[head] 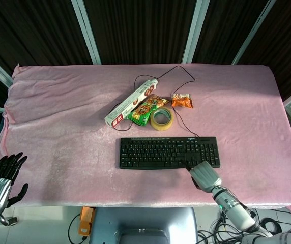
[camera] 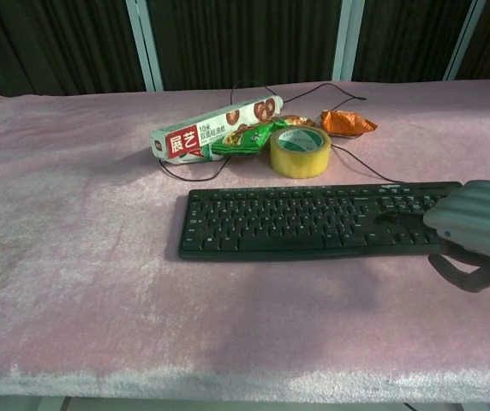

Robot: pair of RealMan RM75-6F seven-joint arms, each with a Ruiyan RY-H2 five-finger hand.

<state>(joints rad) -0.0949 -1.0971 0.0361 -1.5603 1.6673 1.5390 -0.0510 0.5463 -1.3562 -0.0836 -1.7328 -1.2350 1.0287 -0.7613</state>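
Observation:
A black keyboard (head: 161,152) (camera: 313,221) lies across the middle of the pink cloth. My right hand (head: 204,176) (camera: 476,227) is at its near right corner, fingers stretched flat over the right-most keys but not touching them, thumb hanging below the keyboard's front edge. It holds nothing. My left hand (head: 0,183) hangs off the table's near left corner, fingers loosely apart and empty; the chest view does not show it.
Behind the keyboard lie a roll of yellowish tape (head: 161,119) (camera: 300,151), a long white and red box (head: 130,103) (camera: 215,128), a green snack bag (head: 146,109) and an orange packet (head: 182,101) (camera: 346,122). The keyboard's black cable (camera: 361,158) loops back among them.

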